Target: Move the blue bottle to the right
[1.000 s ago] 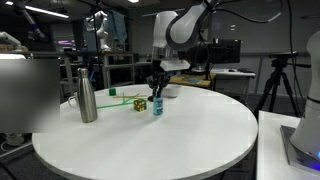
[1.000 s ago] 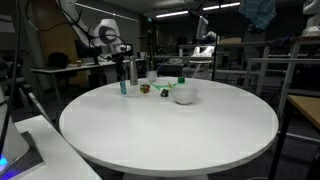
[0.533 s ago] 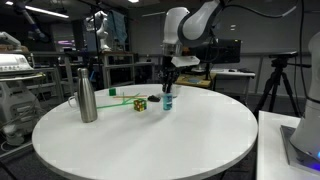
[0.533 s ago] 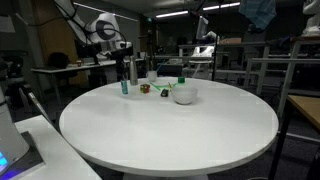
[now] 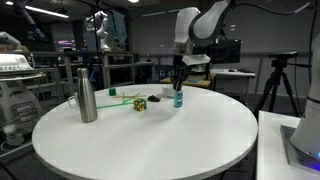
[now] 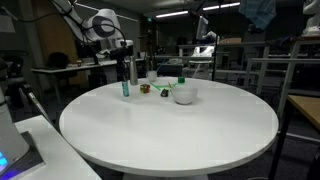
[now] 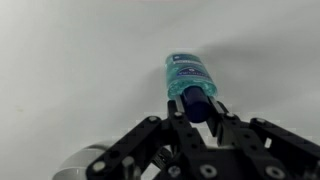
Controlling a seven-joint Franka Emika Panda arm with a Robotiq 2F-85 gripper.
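Pincer: 1 black pincer (image 7: 197, 114), pointing down from the white arm, its 2 fingers clamped on the bottle's dark cap.
Blue bottle: 1 small teal-blue translucent bottle (image 5: 179, 99), upright under the pincer, at or just above the round white worktop (image 5: 150, 135); whether it touches cannot be told.
Flask: 1 tall silver steel flask (image 5: 87, 95), upright, well apart from the bottle.
Cube: 1 small multicoloured cube (image 5: 140, 103), between flask and bottle.
Bowl: 1 white bowl (image 6: 184, 96) on the worktop, with the cube off to one side of it and the bottle.
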